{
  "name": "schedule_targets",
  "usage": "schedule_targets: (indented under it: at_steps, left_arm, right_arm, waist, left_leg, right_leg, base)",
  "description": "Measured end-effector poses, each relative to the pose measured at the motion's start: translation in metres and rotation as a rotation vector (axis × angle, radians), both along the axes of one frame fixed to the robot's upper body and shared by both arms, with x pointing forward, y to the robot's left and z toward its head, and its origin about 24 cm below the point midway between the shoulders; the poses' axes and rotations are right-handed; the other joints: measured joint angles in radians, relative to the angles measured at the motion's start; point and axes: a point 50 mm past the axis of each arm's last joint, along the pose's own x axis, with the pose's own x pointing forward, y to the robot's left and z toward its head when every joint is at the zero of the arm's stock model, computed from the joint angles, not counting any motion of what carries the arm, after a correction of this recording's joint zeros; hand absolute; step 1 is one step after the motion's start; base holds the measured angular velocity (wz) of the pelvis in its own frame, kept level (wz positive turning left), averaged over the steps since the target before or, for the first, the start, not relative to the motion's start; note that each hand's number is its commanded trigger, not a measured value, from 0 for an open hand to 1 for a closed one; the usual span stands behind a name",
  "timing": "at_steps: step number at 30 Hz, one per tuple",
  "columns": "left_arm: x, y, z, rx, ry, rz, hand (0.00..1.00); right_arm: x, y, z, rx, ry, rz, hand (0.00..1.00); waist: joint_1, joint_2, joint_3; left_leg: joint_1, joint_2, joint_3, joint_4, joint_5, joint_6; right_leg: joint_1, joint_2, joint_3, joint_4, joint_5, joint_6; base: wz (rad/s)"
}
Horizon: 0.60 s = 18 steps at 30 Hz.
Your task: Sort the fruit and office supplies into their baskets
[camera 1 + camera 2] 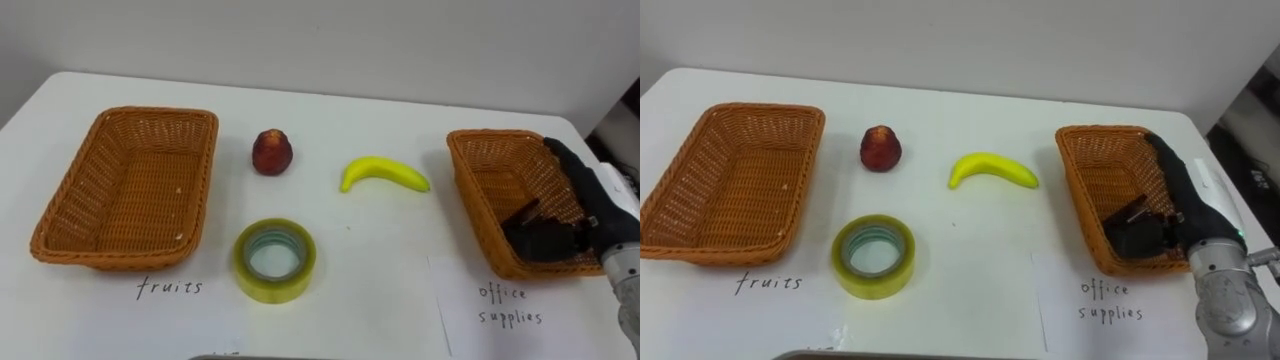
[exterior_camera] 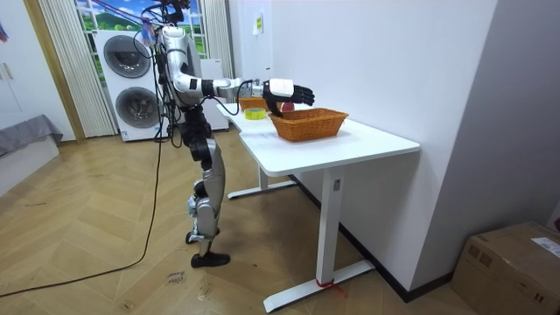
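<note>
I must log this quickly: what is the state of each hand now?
Left hand: cannot be told.
Right hand: inside the right basket; open.

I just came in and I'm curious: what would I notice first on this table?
Probably the bright yellow banana in the middle of the white table, with a red apple to its left and a roll of tape nearer the robot. Then the robot's black right hand, reaching into the basket on the right.
</note>
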Motion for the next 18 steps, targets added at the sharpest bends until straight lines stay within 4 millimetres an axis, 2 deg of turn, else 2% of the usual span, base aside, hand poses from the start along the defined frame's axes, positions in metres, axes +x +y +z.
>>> schedule_targets:
  at_steps: [11,18]
  left_arm:
    - [0.001,0.0,0.0001,0.0,-0.003,-0.001,0.0]
    - [0.002,-0.0001,0.0001,0.0,-0.005,-0.002,0.0]
  right_arm:
    - [0.0003,0.0001,0.0003,0.008,-0.004,-0.001,0.0]
    - [0.0004,0.0001,0.0006,0.033,-0.014,-0.006,0.0]
  waist:
    - [0.0,0.002,0.0007]
    - [-0.001,0.007,0.0046]
  left_leg:
    - [-0.001,0.0,-0.001,-0.002,0.0,0.0]
    - [-0.002,0.0,-0.001,-0.006,0.0,0.0]
  right_leg:
    - [0.0,0.0,-0.005,0.0,0.0,0.0]
    - [-0.001,0.0,-0.008,0.0,0.0,0.0]
  base:
    - [0.0]
    - [0.0]
